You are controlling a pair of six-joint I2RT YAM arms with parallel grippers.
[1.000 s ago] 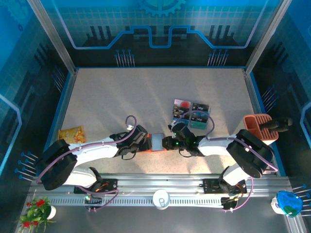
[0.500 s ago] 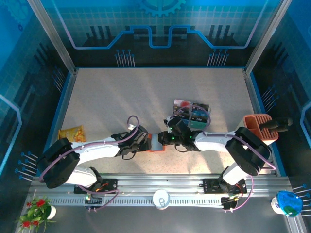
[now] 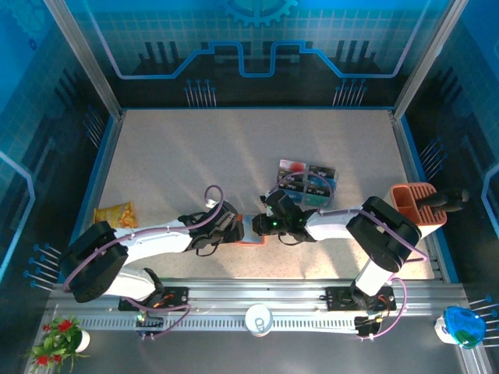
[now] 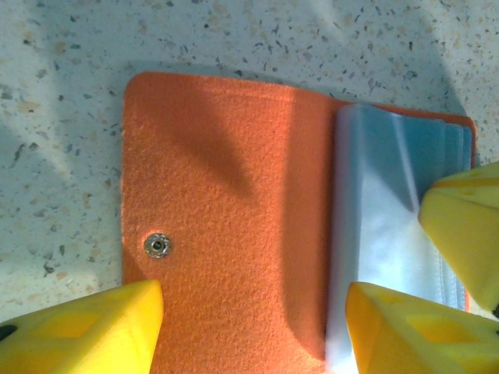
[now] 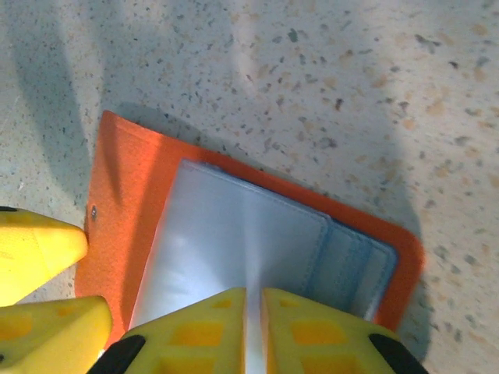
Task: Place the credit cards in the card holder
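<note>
The card holder (image 4: 234, 202) lies open on the speckled table, an orange felt wallet with a metal snap (image 4: 157, 245) and pale clear pockets (image 5: 234, 234). My left gripper (image 4: 253, 331) is open and straddles the orange flap, one yellow finger on each side. My right gripper (image 5: 253, 331) is shut on a thin clear pocket leaf of the card holder. In the top view the two grippers (image 3: 238, 227) (image 3: 259, 226) meet over the card holder (image 3: 251, 239). The credit cards (image 3: 308, 184) lie in a cluster on the table just beyond the right arm.
A terracotta slotted bin (image 3: 413, 202) with a dark object in it stands at the right edge. A yellow snack packet (image 3: 115, 214) lies at the left. A white cup (image 3: 258, 318) sits on the front rail.
My right gripper has slid slightly left over the card holder, covering part of its grey inside. My left gripper's jaws have widened a little.
</note>
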